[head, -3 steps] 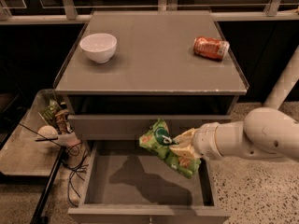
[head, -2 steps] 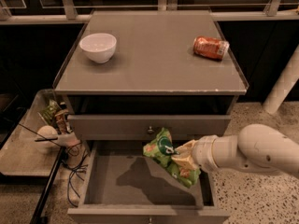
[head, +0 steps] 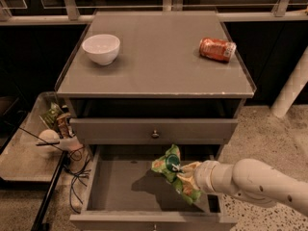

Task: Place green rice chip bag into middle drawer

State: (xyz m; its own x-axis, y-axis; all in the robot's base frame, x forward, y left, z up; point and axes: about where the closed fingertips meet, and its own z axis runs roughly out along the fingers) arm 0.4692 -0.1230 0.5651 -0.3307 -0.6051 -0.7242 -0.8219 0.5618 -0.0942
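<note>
Gripper (head: 189, 176) at 5 o'clock, closed on the green rice chip bag (head: 168, 163), which hangs tilted above the floor of the open middle drawer (head: 120, 189). Cabinet top (head: 159, 66): bowl (head: 101, 48) at 11 o'clock, orange-red can (head: 217, 49) at 1 o'clock.

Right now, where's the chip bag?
In the camera view, the chip bag hangs in the gripper over the open middle drawer, right of centre, below the closed drawer's knob.

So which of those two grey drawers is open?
The middle drawer, the lower one: pulled out, its grey floor showing. The drawer above it sits flush and shut. The gripper holds the green rice chip bag over the open one.
</note>
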